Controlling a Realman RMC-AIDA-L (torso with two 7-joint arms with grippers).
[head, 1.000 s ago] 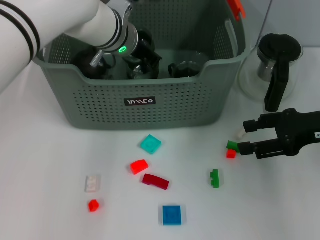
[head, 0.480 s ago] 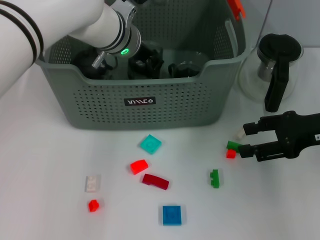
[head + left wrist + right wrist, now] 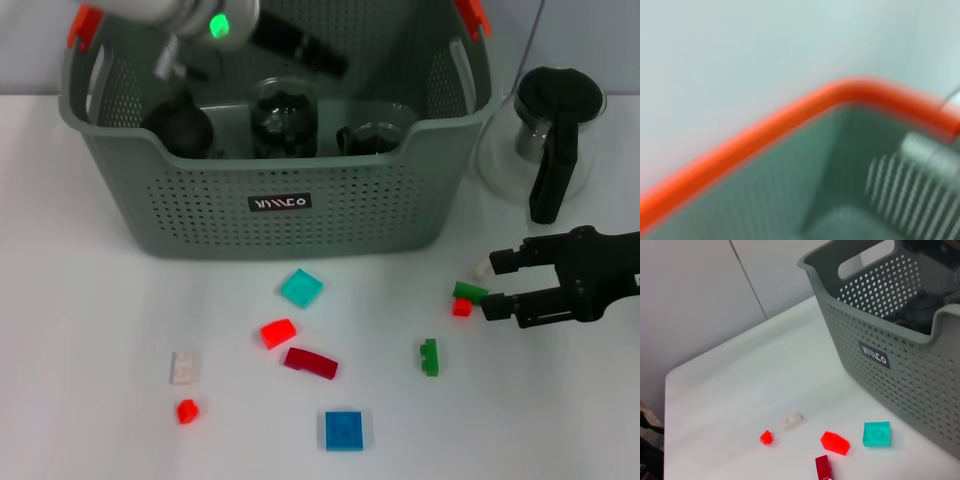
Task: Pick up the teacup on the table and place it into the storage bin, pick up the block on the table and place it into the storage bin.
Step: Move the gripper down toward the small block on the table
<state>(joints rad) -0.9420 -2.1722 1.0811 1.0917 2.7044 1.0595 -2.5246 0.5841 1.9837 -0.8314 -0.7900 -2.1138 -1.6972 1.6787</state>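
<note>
Left gripper (image 3: 300,50): has lifted out of the storage bin since a second ago, when it was low among the dark glassware; now it is above the bin's back left, wrist light green. Whether its fingers are apart or together cannot be made out; nothing is seen hanging from it.
Storage bin (image 3: 280,225): grey-green perforated basket at the table's rear, orange-red handles, black label on its front; unmoved.
Teacup (image 3: 282,118): a dark glass cup stands inside the bin near the middle, clear of the gripper, with other dark glassware on either side. Judged delivered, so the first half of the task looks done.
Loose blocks: white, small red, orange-red (image 3: 278,332), teal (image 3: 300,288), dark red, blue, and green pieces lie scattered on the table in front of the bin, all where they were.
Green block (image 3: 468,292): on the table to the right, a small red piece touching it; still outside the bin.
Right gripper (image 3: 487,285): low over the table at the right, fingers spread and holding nothing, the green block just beyond the lower fingertip; it has drifted slightly away. Judged next step: close on this block.
Glass jug (image 3: 548,125): behind the right gripper, beside the bin; untouched.
</note>
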